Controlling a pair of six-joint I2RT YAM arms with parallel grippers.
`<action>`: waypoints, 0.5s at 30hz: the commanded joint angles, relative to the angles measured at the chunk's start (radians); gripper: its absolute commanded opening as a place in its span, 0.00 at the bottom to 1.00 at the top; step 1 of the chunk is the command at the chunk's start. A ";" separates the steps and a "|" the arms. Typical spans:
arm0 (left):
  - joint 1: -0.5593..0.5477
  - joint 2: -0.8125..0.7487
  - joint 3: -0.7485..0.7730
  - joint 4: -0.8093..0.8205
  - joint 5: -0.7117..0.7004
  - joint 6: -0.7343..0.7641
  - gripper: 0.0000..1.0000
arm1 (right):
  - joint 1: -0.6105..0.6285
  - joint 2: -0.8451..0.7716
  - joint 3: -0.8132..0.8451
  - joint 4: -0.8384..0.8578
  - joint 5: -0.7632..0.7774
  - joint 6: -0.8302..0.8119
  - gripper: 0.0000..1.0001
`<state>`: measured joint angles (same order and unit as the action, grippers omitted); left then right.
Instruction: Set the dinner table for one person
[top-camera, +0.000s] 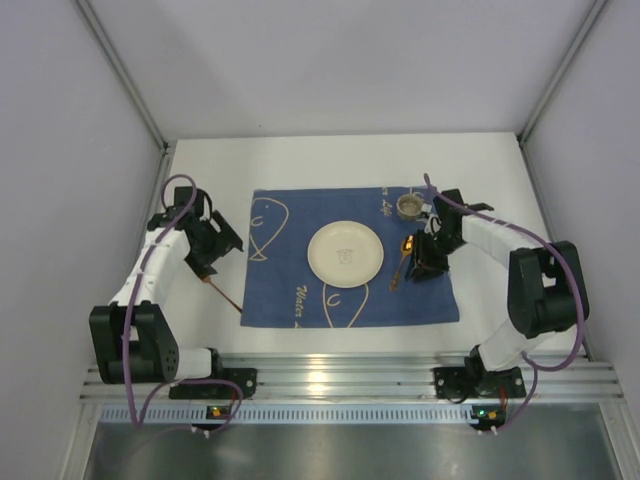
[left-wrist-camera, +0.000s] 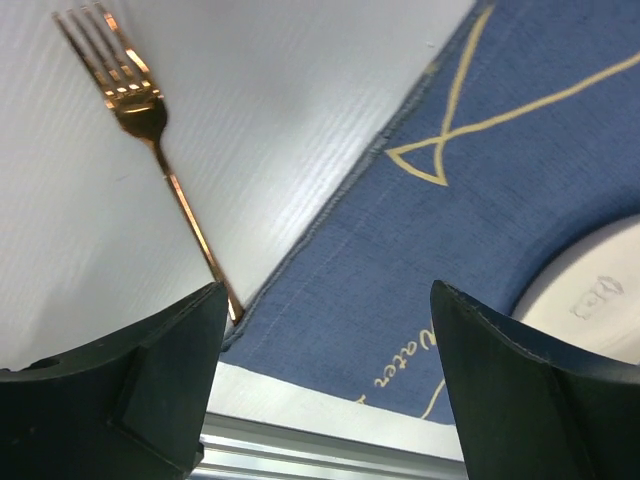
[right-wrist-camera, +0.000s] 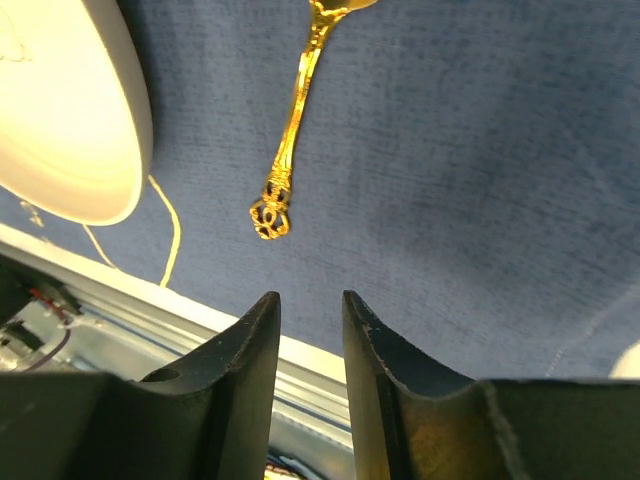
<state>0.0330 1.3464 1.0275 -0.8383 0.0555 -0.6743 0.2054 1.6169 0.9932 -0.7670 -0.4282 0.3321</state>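
Top external — dinner table (top-camera: 330, 160) long axis left-right.

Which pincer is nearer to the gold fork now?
Left. The left pincer hangs right by the fork, beside the placemat's left edge. The right pincer is across the plate, beside the spoon.

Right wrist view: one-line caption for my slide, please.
Right claw, jaws narrowly apart and empty, over the blue placemat, with the gold spoon lying just ahead beside the white plate.
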 joint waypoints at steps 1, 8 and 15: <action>0.008 -0.012 -0.030 -0.053 -0.129 -0.073 0.87 | -0.001 -0.069 0.058 -0.078 0.094 -0.025 0.32; 0.018 0.000 -0.115 -0.088 -0.218 -0.192 0.85 | -0.001 -0.094 0.101 -0.106 0.112 -0.022 0.35; 0.050 0.031 -0.199 0.007 -0.184 -0.212 0.82 | -0.003 -0.080 0.101 -0.101 0.105 -0.022 0.33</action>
<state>0.0647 1.3685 0.8524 -0.8742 -0.1139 -0.8524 0.2054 1.5558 1.0622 -0.8619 -0.3321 0.3199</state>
